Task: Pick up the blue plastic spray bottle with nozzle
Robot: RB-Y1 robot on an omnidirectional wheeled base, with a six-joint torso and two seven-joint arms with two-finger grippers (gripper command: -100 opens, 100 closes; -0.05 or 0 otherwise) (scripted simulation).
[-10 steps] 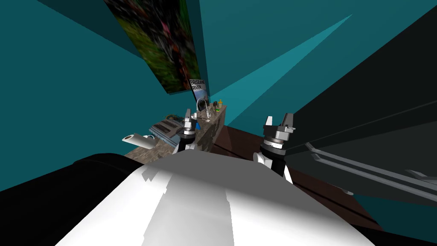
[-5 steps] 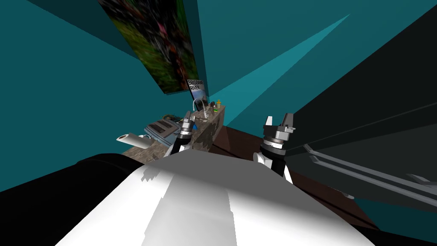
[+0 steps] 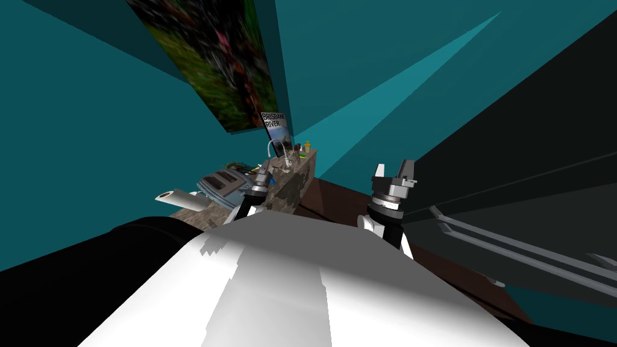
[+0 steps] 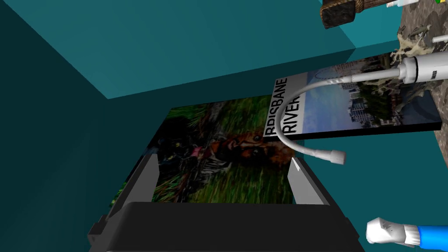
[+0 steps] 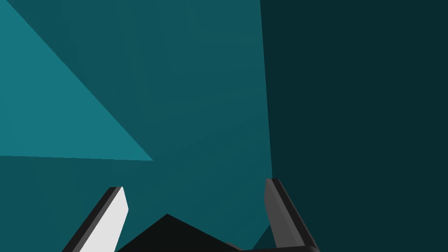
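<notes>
Blue spray bottle just beside the left gripper, outside one finger: white nozzle and start of body, the rest cut off at the edge; beyond the claw, faucet base likewise cut off; small items on the countertop too tiny to name.

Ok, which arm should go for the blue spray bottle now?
Left. The left gripper, open, hangs over the counter with the spray bottle just beside it; the right gripper, also open, is off past the counter's edge.
</notes>
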